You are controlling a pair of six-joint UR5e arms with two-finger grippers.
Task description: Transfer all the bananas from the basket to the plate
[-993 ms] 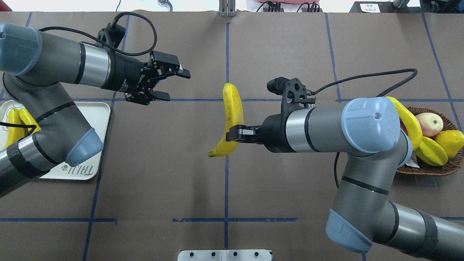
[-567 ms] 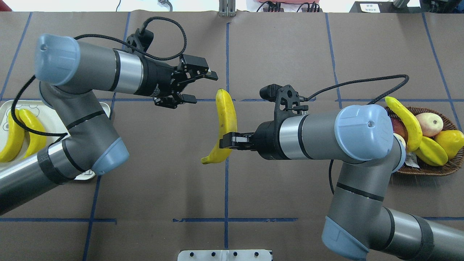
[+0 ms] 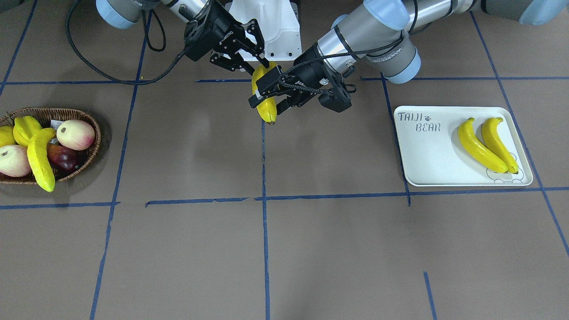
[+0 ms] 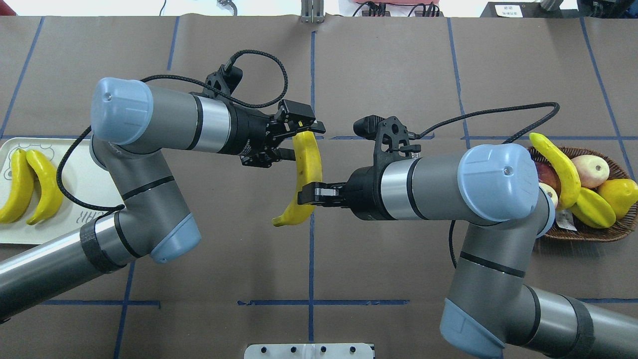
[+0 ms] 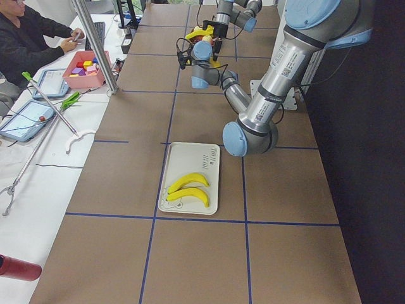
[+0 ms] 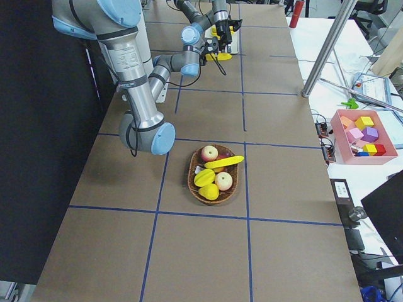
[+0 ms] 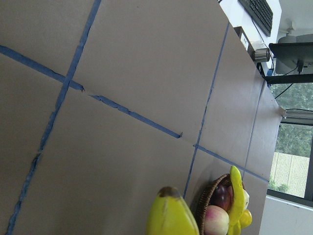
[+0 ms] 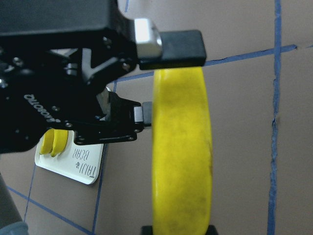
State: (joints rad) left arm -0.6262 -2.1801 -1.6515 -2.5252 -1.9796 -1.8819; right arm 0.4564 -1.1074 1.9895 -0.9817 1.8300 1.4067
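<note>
A yellow banana (image 4: pixel 308 164) hangs above the table's middle, with my right gripper (image 4: pixel 307 193) shut on its lower half. My left gripper (image 4: pixel 299 141) is open, and its fingers (image 8: pixel 171 44) straddle the banana's far end (image 8: pixel 181 147). In the front-facing view, the left gripper (image 3: pixel 268 94) sits just above the banana's tip (image 3: pixel 269 114). Two bananas (image 4: pixel 20 184) (image 4: pixel 46 185) lie on the off-white plate (image 4: pixel 50 234) at the far left. One banana (image 4: pixel 558 164) rests across the wicker basket (image 4: pixel 588 233) at the right.
The basket also holds peaches (image 4: pixel 590 170), a dark apple (image 3: pixel 62 156), a starfruit (image 4: pixel 593 208) and a lemon (image 4: pixel 619 195). A white mounting plate (image 4: pixel 309 350) sits at the table's near edge. A person works at a side table with a pink bin (image 5: pixel 85 68).
My left arm swung right from the plate side, and its open fingers now bracket the banana's far end. The right gripper drifted slightly left, still holding the banana.
</note>
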